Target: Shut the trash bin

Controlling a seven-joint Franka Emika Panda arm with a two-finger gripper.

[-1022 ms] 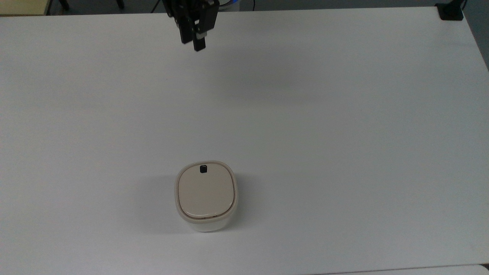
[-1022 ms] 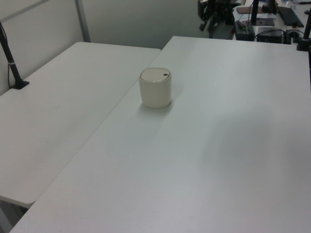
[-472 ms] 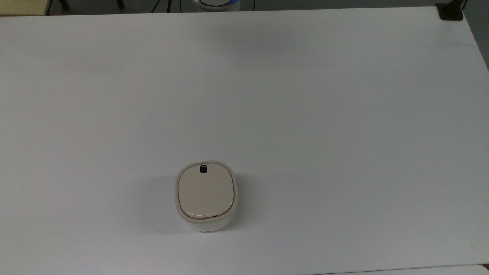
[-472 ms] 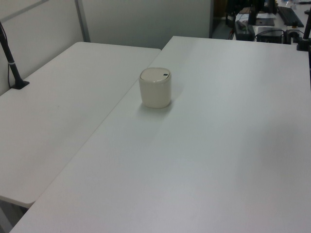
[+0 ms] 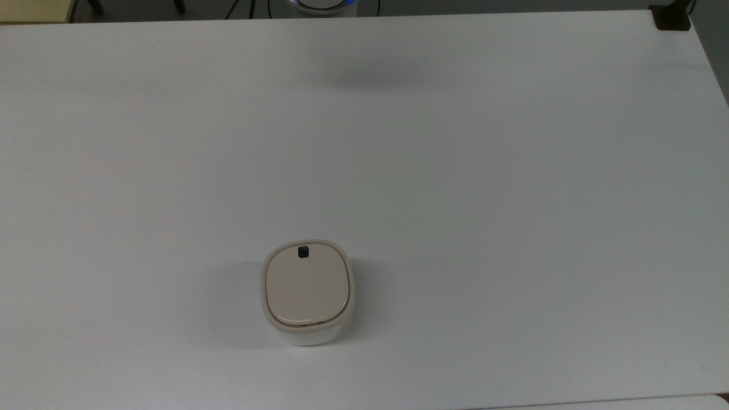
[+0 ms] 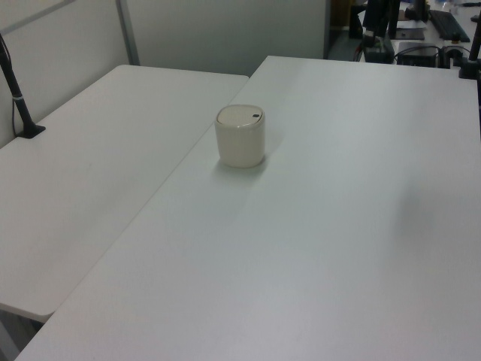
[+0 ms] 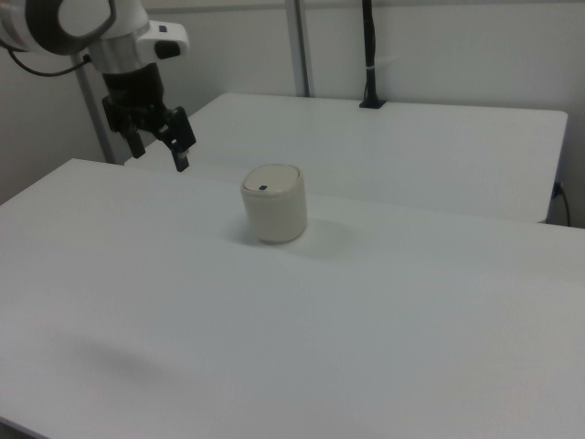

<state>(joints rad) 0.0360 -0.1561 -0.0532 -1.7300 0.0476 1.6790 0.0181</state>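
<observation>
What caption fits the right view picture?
Closed trash bin with beige lid on a white table; robot gripper raised off to its left.

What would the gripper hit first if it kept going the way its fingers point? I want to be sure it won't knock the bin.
Probably the bare white table. In the right view the gripper points down, well off to the right view's left of the closed trash bin; depth is uncertain.

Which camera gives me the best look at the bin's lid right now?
The top view: it looks straight down on the trash bin, so the whole beige lid and black button show, lying flat in the rim. The left view and the right view show the lid obliquely, as a thin ellipse over the white body.
</observation>
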